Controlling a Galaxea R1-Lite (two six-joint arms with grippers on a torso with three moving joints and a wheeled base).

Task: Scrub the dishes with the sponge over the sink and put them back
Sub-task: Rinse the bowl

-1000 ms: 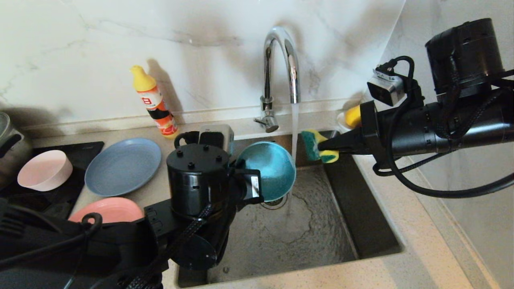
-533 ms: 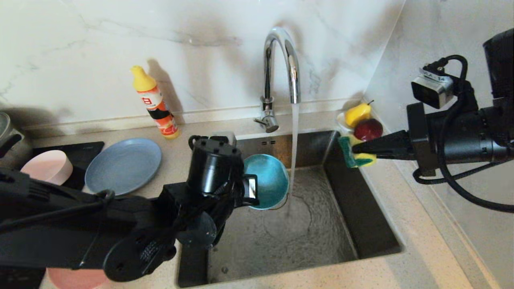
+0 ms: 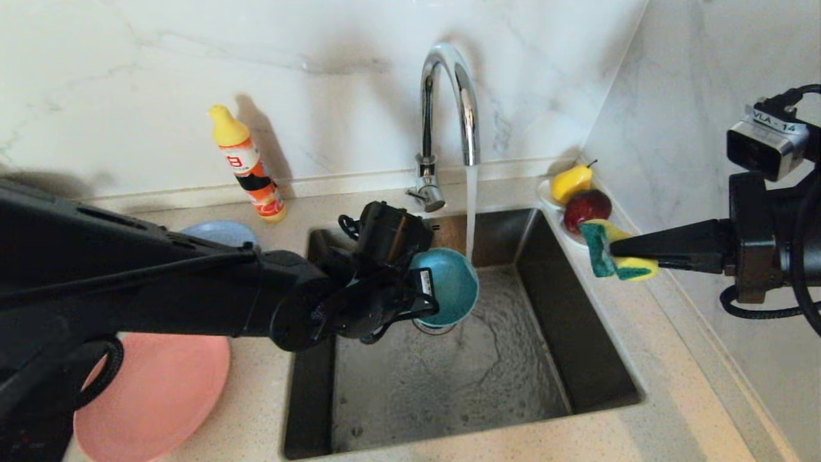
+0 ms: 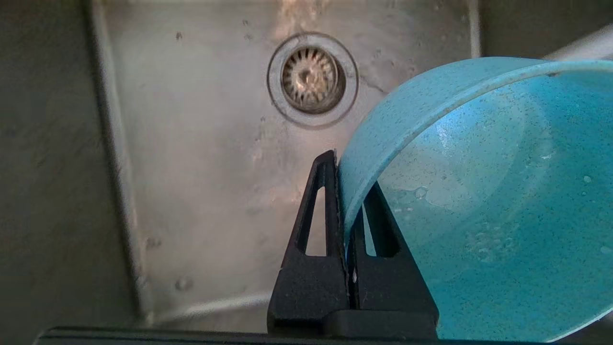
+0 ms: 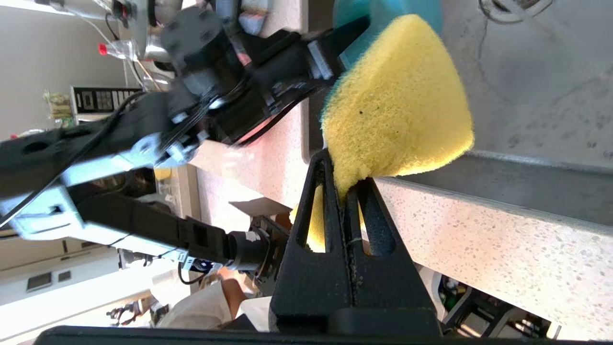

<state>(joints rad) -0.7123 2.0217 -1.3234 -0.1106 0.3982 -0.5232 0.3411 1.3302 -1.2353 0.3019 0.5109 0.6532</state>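
Observation:
My left gripper [image 3: 424, 300] [image 4: 342, 178] is shut on the rim of the teal bowl [image 3: 451, 284] [image 4: 479, 201], one finger inside and one outside. The bowl hangs tilted over the steel sink [image 3: 564, 333], close beside the running water and above the drain strainer [image 4: 312, 79]. My right gripper [image 3: 621, 249] [image 5: 345, 181] is shut on the yellow sponge [image 3: 612, 258] [image 5: 397, 110], which it holds above the counter just right of the sink. The salmon-pink plate [image 3: 154, 391] lies at the front left. Only an edge of the blue-grey plate [image 3: 218, 231] shows behind my left arm. The pale pink bowl is hidden.
Water streams from the chrome faucet [image 3: 449, 96] into the sink. A soap bottle [image 3: 247, 163] stands by the back wall. A small white dish with a pear [image 3: 573, 181] and an apple [image 3: 587, 205] sits at the sink's back right corner, close to the sponge.
The right gripper has drawn back to the right with the sponge, from over the sink to over the counter. The left arm has swung and rolled, carrying the teal bowl closer to the water stream.

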